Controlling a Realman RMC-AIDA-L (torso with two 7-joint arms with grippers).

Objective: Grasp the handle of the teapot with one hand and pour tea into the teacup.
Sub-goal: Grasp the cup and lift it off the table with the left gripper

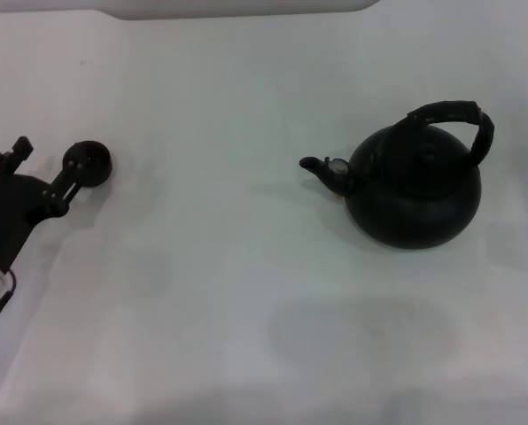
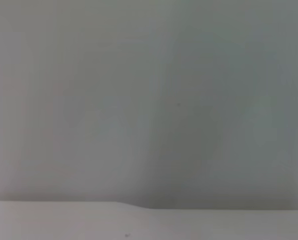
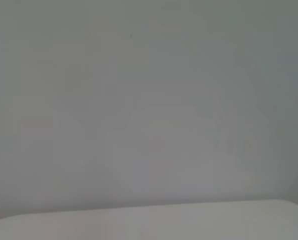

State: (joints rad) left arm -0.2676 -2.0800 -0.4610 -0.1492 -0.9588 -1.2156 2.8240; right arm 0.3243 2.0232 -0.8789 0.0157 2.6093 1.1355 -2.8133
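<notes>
A round matte-black teapot with an arched black handle sits untouched on the white table, well apart from the small dark teacup touching the left gripper, which is open; nothing is poured.

A plain white bench fills the head view, with a pale grey band running along its far edge.

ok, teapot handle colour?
Black, like the teapot; the handle shows best in the head view.
</notes>
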